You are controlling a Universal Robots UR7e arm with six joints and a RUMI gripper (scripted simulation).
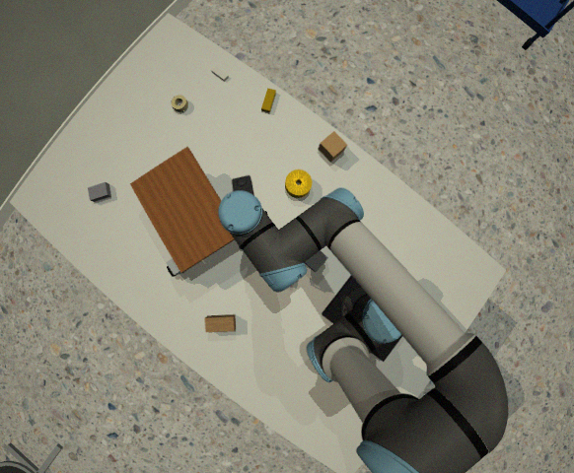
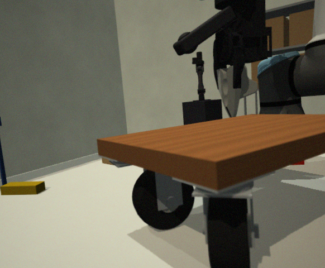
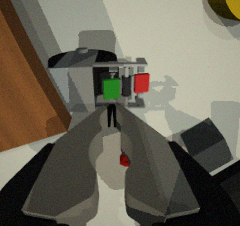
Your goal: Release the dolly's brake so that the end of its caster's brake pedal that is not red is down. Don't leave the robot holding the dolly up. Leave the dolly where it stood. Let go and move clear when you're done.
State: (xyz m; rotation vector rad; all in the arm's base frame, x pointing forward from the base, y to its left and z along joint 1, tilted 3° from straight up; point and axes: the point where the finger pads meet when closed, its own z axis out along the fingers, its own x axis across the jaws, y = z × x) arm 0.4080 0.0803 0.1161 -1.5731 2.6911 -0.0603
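The dolly has a brown wooden deck (image 1: pixel 180 207) and black caster wheels (image 2: pixel 162 199). It stands on the pale mat and also shows in the low side view (image 2: pixel 229 141). In the wrist view one caster sticks out past the deck's edge, with a brake pedal that has a green end (image 3: pixel 111 88) and a red end (image 3: pixel 142 82). My gripper (image 3: pixel 112 105) is shut and empty. It hangs just above the pedal, its tips over the green end. In the side view the gripper (image 2: pixel 231 110) sits behind the deck's far edge, close to deck height.
A yellow disc (image 1: pixel 298 182), a tan cube (image 1: pixel 332 146), a yellow block (image 1: pixel 268 100), a small ring (image 1: pixel 179 102), a grey block (image 1: pixel 99 191), a wooden block (image 1: pixel 220 323) and a dark block (image 3: pixel 205 141) lie on the mat. My arm's base (image 1: pixel 364 315) stands nearby.
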